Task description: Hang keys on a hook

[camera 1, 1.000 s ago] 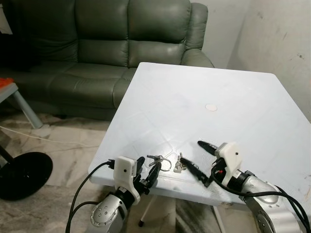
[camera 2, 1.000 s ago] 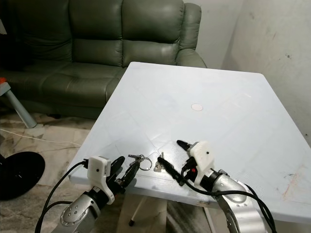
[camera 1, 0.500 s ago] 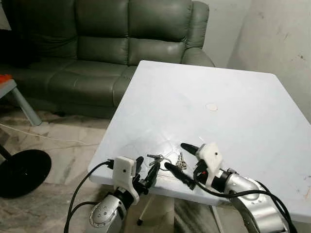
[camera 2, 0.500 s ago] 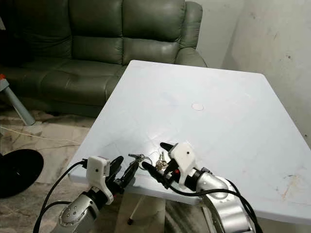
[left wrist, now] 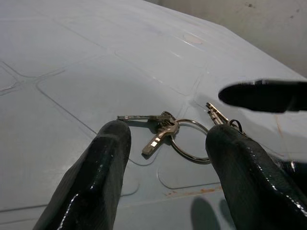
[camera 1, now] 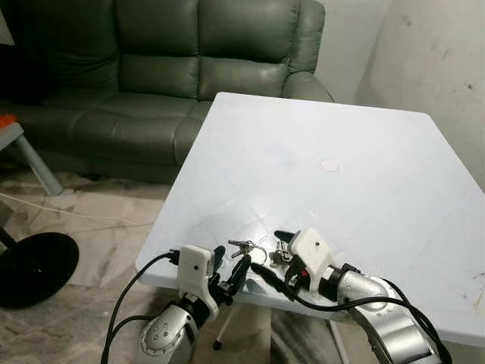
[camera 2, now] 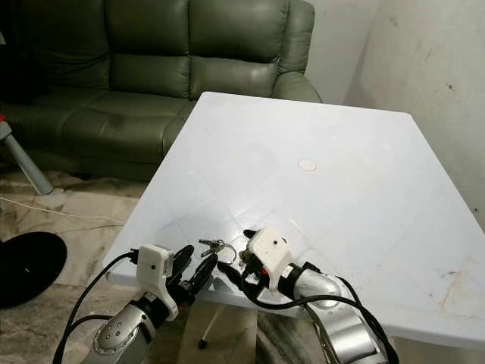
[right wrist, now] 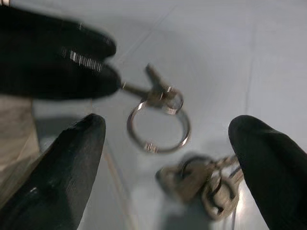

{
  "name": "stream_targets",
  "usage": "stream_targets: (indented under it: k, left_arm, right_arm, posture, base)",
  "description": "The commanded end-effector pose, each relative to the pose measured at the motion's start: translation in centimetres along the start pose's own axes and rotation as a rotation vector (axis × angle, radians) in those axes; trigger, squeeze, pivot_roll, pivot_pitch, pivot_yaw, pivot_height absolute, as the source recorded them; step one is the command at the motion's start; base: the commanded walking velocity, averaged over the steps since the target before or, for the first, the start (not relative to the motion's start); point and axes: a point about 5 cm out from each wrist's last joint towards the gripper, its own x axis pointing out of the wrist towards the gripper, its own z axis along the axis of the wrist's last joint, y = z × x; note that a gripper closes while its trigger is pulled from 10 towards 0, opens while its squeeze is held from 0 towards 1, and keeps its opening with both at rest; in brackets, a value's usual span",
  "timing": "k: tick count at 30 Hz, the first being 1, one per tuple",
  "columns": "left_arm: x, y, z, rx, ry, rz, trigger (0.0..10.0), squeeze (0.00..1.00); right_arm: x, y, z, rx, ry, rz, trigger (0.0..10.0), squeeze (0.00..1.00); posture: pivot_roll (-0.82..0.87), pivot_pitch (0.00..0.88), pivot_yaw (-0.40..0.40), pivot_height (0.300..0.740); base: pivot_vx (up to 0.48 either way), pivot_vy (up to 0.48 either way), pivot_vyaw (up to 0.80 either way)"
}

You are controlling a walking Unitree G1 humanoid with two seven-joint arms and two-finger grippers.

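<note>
Right gripper [camera 1: 271,253] now nearer, fingers spread around keys [left wrist: 169,132] on white table [camera 1: 364,174]; left gripper [camera 1: 227,265] spread, sofa [camera 1: 151,68] behind.

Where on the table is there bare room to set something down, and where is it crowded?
The table is bare from the sofa-side edge down past the small disc and along the wall side. The near edge is crowded: keys, with the left gripper and right gripper around them.
</note>
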Motion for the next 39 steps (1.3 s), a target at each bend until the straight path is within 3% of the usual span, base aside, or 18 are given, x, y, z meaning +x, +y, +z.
stream_targets:
  k: [1, 9, 10, 13, 14, 17, 18, 20, 21, 22, 23, 36, 37, 38, 39]
  left_arm:
    - [-0.1, -0.3, 0.3, 0.01, -0.007, -0.007, 10.0, 0.0]
    - [0.0, -0.3, 0.3, 0.007, -0.008, -0.003, 10.0, 0.0]
    - [0.0, -0.3, 0.3, 0.007, -0.008, -0.002, 10.0, 0.0]
    - [0.0, -0.3, 0.3, 0.007, -0.009, -0.003, 10.0, 0.0]
    - [0.0, -0.3, 0.3, 0.006, -0.009, -0.002, 10.0, 0.0]
    - [0.0, -0.3, 0.3, 0.005, -0.009, -0.001, 10.0, 0.0]
    - [0.0, -0.3, 0.3, 0.004, -0.008, -0.002, 10.0, 0.0]
    - [0.0, -0.3, 0.3, 0.004, -0.008, -0.002, 10.0, 0.0]
    - [0.0, -0.4, 0.3, 0.003, -0.007, -0.003, 10.0, 0.0]
    - [0.0, -0.4, 0.3, 0.003, -0.007, -0.003, 10.0, 0.0]
    - [0.0, -0.4, 0.3, 0.003, -0.007, -0.004, 10.0, 0.0]
    - [-0.1, -0.4, 0.3, 0.003, -0.009, 0.001, 10.0, 0.0]
    - [-0.1, -0.4, 0.3, 0.002, -0.01, 0.001, 10.0, 0.0]
    - [-0.1, -0.4, 0.3, 0.002, -0.01, 0.0, 10.0, 0.0]
    - [-0.1, -0.4, 0.3, 0.002, -0.01, 0.0, 10.0, 0.0]
  right_arm:
    - [0.0, 0.2, -0.3, -0.003, 0.028, 0.038, 10.0, 0.0]
    - [0.0, -0.2, 0.0, 0.011, 0.024, 0.028, 10.0, 0.0]
    - [0.0, -0.3, 0.2, 0.03, 0.008, 0.031, 2.6, 0.0]
    - [-0.1, -0.5, 0.3, 0.023, 0.005, 0.014, 2.8, 0.0]
    - [-0.1, -0.5, 0.3, 0.04, 0.0, 0.024, 0.0, 0.0]
    - [0.0, -0.6, 0.4, 0.032, 0.011, 0.027, 0.0, 0.0]
    - [0.0, -0.7, 0.3, 0.033, 0.015, 0.022, 1.9, 0.0]
    - [0.0, -0.7, 0.3, 0.038, 0.015, 0.014, 2.1, 0.0]
    - [0.1, -0.8, 0.5, 0.03, 0.013, 0.002, 3.5, 0.0]
    - [0.1, -0.8, 0.5, 0.03, 0.013, 0.002, 3.5, 0.0]
    - [0.4, -0.9, 0.3, 0.044, 0.041, -0.003, 10.0, 0.0]
    - [0.5, -1.4, -0.1, 0.078, 0.093, 0.003, 10.0, 0.0]
    - [0.5, -1.5, -0.1, 0.066, 0.088, -0.003, 9.2, 0.0]
    - [0.3, -1.7, -0.1, 0.068, 0.085, 0.0, 5.1, 0.0]
    - [0.3, -1.7, -0.1, 0.081, 0.086, 0.008, 5.1, 0.0]
  posture:
    - [0.03, 0.084, -0.045, 0.74]
    - [0.03, 0.085, -0.048, 0.74]
    - [0.03, 0.085, -0.048, 0.74]
    - [0.03, 0.087, -0.049, 0.74]
    - [0.03, 0.086, -0.049, 0.74]
    - [0.03, 0.086, -0.049, 0.74]
    - [0.03, 0.086, -0.049, 0.74]
    - [0.03, 0.086, -0.05, 0.74]
    - [0.03, 0.086, -0.05, 0.74]
    - [0.03, 0.086, -0.05, 0.74]
    - [0.03, 0.086, -0.05, 0.74]
    - [0.04, 0.083, -0.055, 0.74]
    - [0.04, 0.083, -0.055, 0.74]
    - [0.04, 0.083, -0.055, 0.74]
    - [0.04, 0.083, -0.055, 0.74]
  base:
    - [0.0, 0.0, 0.0]
    - [0.0, 0.0, 0.0]
    - [0.0, 0.0, 0.0]
    - [0.0, 0.0, 0.0]
    - [0.0, 0.0, 0.0]
    - [0.0, 0.0, 0.0]
    - [0.0, 0.0, 0.0]
    - [0.0, 0.0, 0.0]
    - [0.0, 0.0, 0.0]
    - [0.0, 0.0, 0.0]
    - [0.0, 0.0, 0.0]
    - [0.0, 0.0, 0.0]
    - [0.0, 0.0, 0.0]
    - [0.0, 0.0, 0.0]
    - [0.0, 0.0, 0.0]
